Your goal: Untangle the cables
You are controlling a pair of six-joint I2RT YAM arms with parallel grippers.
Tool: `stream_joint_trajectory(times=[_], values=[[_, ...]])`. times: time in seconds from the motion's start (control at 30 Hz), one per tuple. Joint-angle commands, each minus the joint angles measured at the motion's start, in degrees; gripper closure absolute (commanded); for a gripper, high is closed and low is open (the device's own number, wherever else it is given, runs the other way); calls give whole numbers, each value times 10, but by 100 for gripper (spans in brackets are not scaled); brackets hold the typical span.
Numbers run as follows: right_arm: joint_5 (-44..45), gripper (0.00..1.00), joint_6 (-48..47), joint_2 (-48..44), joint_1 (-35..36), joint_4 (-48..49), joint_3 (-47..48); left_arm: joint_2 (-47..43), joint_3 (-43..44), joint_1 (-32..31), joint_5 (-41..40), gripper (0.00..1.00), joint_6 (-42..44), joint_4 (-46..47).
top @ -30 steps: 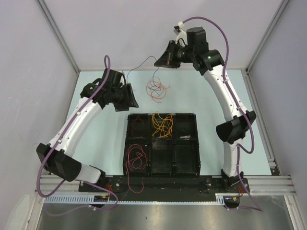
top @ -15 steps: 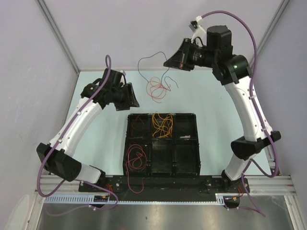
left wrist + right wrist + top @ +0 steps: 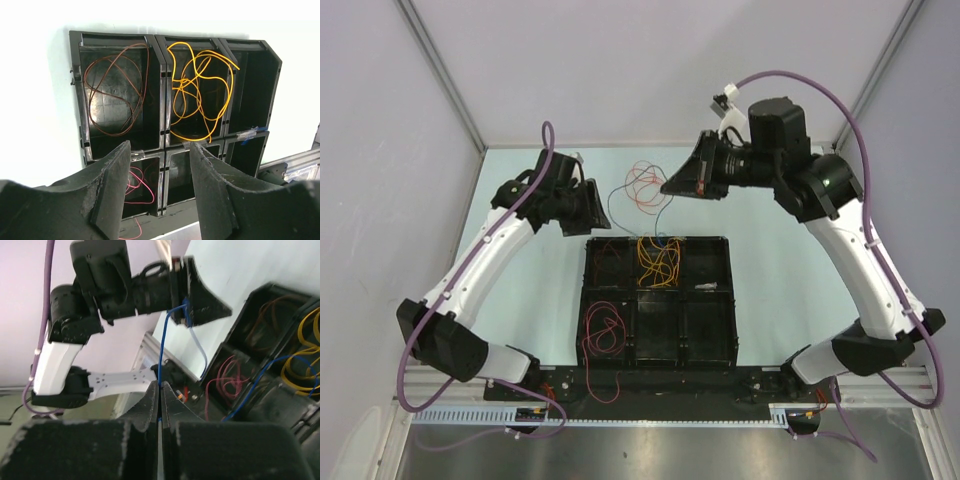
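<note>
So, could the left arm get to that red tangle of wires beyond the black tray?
Probably yes. The left gripper hangs open close beside the red tangle, nothing solid between; only the blue cable, pinched by the right gripper, crosses there.

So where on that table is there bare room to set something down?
Bare mat lies between the black tray and the right arm, likewise toward the left arm. The tray's far-right, near-middle and near-right compartments look empty. Crowded beyond the tray: the red cable tangle, and the blue cable pinched in the right hand.
</note>
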Motion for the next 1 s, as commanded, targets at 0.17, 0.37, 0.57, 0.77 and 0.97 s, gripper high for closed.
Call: stream_joint_trajectory(times=[0.17, 0.37, 0.57, 0.77, 0.97], values=[[-9, 100, 87, -95, 70, 43, -129, -41, -18, 2, 2, 44, 2, 20], [5, 100, 122, -149, 96, 72, -219, -51, -38, 2, 7, 44, 2, 23], [6, 100, 148, -161, 137, 90, -255, -52, -44, 0, 10, 44, 0, 25], [30, 100, 152, -185, 152, 99, -324, -49, -42, -7, 15, 44, -1, 28], [53, 100, 115, -183, 151, 76, -382, -53, -42, -14, 17, 44, -1, 28]])
